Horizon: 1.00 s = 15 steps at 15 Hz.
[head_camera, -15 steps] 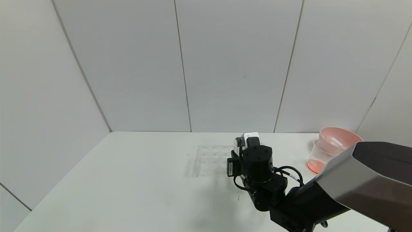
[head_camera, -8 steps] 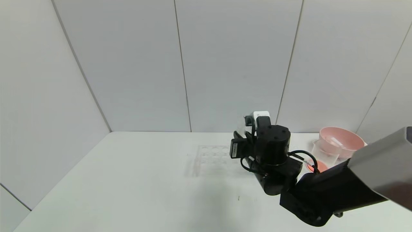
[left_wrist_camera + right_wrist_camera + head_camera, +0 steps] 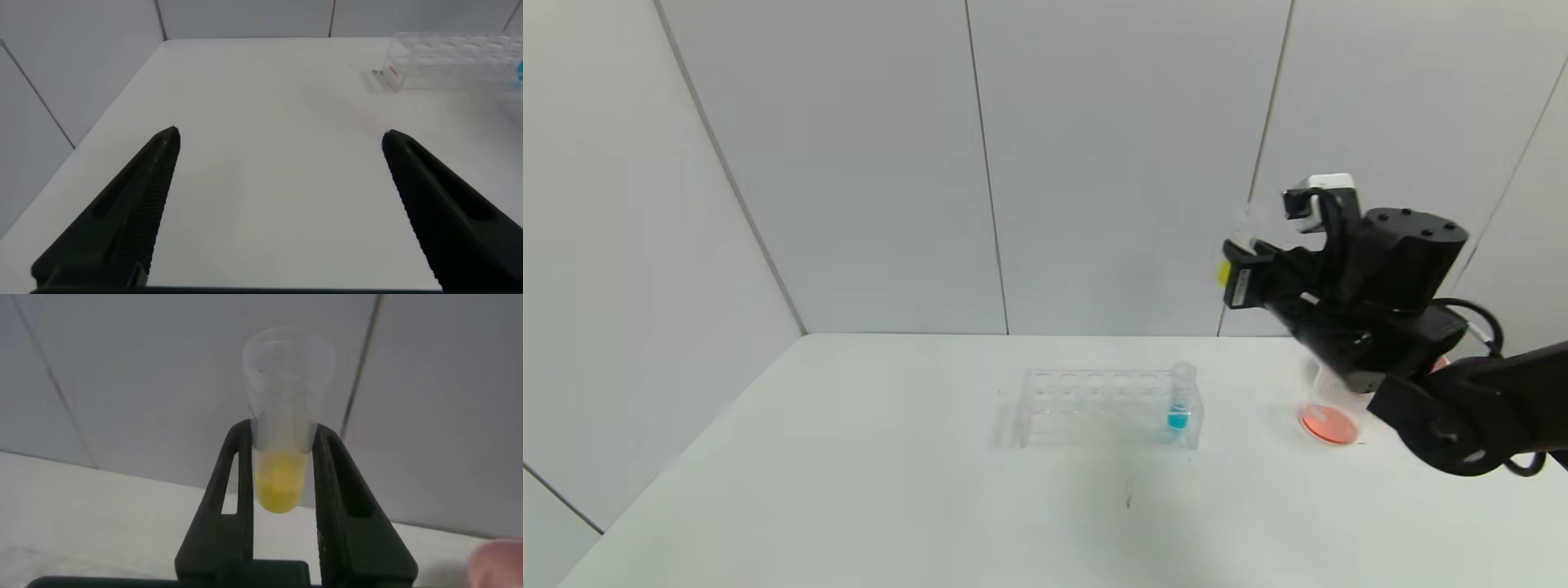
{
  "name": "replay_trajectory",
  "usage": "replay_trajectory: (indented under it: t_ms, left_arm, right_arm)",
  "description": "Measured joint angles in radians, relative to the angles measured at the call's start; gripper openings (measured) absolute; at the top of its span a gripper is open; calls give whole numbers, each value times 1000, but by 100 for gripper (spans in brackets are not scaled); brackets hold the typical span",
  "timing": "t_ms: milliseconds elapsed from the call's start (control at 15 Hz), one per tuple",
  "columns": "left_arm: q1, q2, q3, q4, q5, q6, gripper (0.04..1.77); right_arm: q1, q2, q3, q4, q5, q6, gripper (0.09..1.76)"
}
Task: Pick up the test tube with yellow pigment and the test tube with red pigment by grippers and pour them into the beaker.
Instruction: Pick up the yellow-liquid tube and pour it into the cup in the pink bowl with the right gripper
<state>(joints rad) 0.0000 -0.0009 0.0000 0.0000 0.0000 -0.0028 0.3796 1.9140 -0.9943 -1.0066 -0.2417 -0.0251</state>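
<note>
My right gripper (image 3: 1235, 255) is raised high above the table's right side and is shut on the test tube with yellow pigment (image 3: 1223, 273). In the right wrist view the gripper (image 3: 282, 453) has both fingers pressed on the clear tube (image 3: 282, 486), with yellow liquid at its round tip. The beaker (image 3: 1327, 404) stands on the table below the arm, with red-orange liquid in its bottom. The test tube with red pigment is out of view. My left gripper (image 3: 279, 137) is open and empty over bare table; it does not show in the head view.
A clear tube rack (image 3: 1094, 404) stands mid-table with a blue-liquid tube (image 3: 1178, 402) at its right end; it also shows in the left wrist view (image 3: 458, 59). The pink bowl (image 3: 1441, 364) is almost hidden behind my right arm. White walls enclose the table.
My right arm has risen from the rack and swung up and to the right with the yellow tube, uncovering the rack and the blue tube.
</note>
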Motion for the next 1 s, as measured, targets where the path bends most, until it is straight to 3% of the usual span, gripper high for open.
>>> replay_trajectory:
  t_ms: [200, 600, 800, 1000]
  left_arm:
    - [0, 0, 0, 0, 0, 0, 176]
    - [0, 0, 0, 0, 0, 0, 176]
    - [0, 0, 0, 0, 0, 0, 176]
    - [0, 0, 0, 0, 0, 0, 176]
  right_arm:
    - [-248, -39, 47, -8, 249, -72, 49]
    - [-652, 4, 74, -116, 604, -218, 49]
    - [-747, 75, 80, -271, 713, -374, 49]
    - [-764, 134, 100, -382, 801, -512, 49]
